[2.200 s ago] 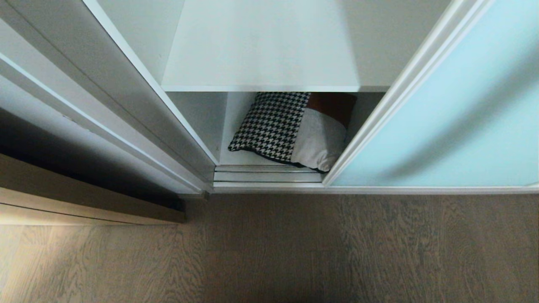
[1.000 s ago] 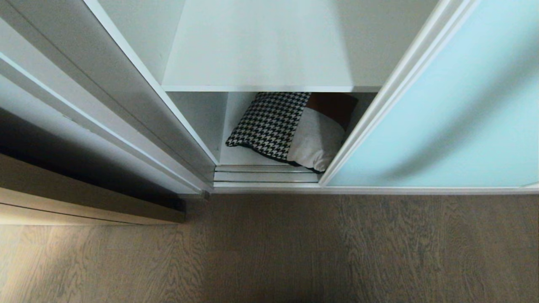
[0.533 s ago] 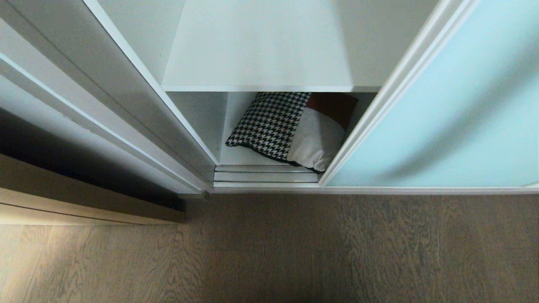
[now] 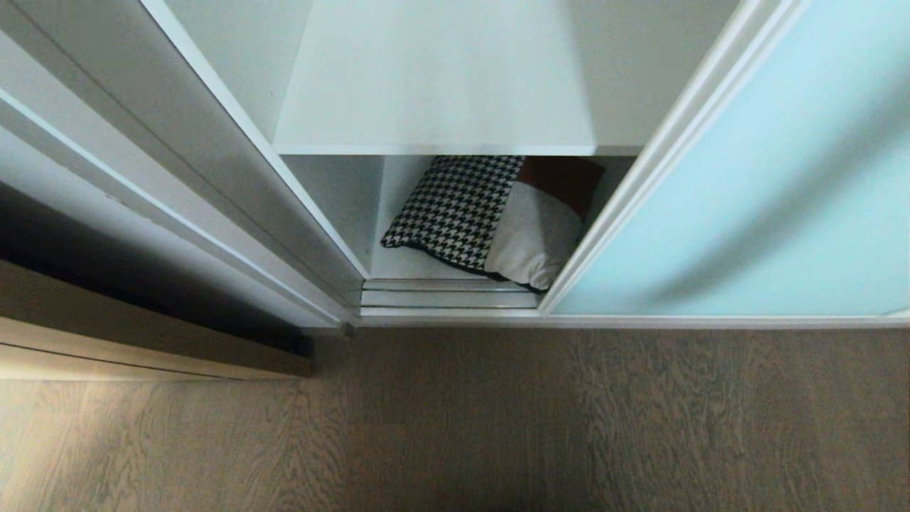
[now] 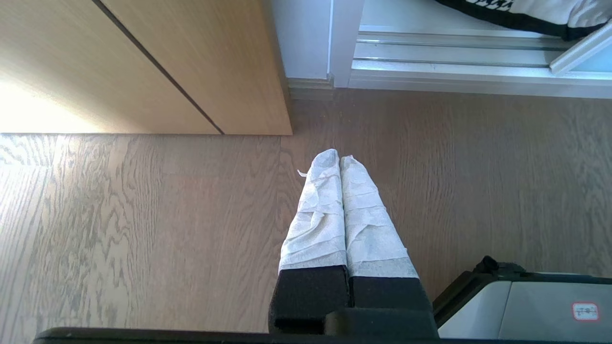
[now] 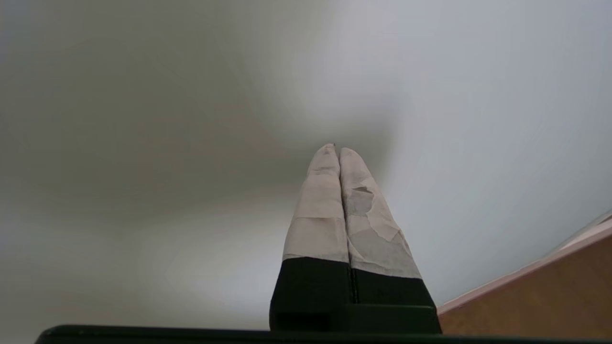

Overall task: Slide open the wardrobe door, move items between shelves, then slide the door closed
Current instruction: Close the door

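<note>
The houndstooth cushion (image 4: 490,217) lies on the lower shelf (image 4: 405,267), center frame, beside the aqua sliding wardrobe door (image 4: 746,213). Left end effector (image 5: 339,160) and right end effector (image 6: 338,150) are both pinched closed, empty.

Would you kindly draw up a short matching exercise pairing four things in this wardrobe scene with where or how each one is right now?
Things:
1. cushion
2. sliding wardrobe door
3. left gripper
4. upper shelf

States:
A. shut, above the grey wood-grain floor
B. bare white board
C. lying on the bottom shelf
D. frosted aqua panel, covering the wardrobe's right side

Pairs: 1-C, 2-D, 3-A, 4-B
</note>
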`<state>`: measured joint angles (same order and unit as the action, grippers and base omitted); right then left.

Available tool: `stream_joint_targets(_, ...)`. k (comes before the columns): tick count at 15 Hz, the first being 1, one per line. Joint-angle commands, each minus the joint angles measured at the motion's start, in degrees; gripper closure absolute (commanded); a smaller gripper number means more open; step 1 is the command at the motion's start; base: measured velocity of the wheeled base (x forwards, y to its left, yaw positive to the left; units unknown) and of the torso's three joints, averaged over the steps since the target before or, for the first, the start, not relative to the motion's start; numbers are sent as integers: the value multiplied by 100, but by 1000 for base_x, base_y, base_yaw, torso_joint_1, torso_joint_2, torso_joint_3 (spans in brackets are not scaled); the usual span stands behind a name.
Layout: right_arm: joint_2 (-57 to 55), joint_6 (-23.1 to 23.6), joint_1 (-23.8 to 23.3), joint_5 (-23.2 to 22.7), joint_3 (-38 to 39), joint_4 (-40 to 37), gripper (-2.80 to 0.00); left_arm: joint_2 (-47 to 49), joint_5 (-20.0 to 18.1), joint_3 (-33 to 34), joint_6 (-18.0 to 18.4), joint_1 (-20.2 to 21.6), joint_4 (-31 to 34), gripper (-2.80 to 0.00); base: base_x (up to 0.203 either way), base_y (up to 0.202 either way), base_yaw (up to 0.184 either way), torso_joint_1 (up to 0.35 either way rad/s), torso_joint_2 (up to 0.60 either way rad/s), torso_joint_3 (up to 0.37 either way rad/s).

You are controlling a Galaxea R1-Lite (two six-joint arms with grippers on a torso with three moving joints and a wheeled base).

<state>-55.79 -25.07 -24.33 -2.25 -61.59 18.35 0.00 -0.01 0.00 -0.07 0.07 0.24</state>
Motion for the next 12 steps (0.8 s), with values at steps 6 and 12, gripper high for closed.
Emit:
stream_joint_targets(6, -182, -243, 110, -355, 201, 65, 0, 0, 1, 0, -1, 1, 2, 0, 0, 0, 0, 0, 0, 0)
stream_joint_targets(12, -231, -341, 478, -458, 285, 149, 0, 0, 1, 0, -1, 1, 2, 0, 0, 0, 0, 0, 0, 0)
